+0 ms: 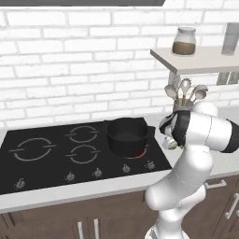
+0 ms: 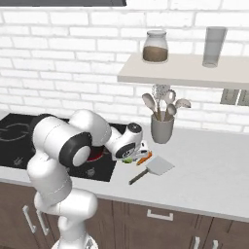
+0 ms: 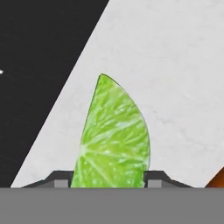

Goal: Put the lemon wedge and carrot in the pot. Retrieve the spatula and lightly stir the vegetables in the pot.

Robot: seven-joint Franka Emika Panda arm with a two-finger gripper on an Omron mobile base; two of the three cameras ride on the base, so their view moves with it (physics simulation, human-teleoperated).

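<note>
Wedge (image 3: 113,140) between my pincer (image 3: 111,178) tips on counter (image 3: 175,65), carrot (image 2: 144,158) beside; grip contact unclear, can't tell.

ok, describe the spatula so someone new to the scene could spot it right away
Start at the grey cup of spoons under the wall shelf, right of the hob. On the counter in front of that cup lies the spatula, flat, beside a small orange carrot. It alone has a broad square grey blade on a slim dark handle.
</note>
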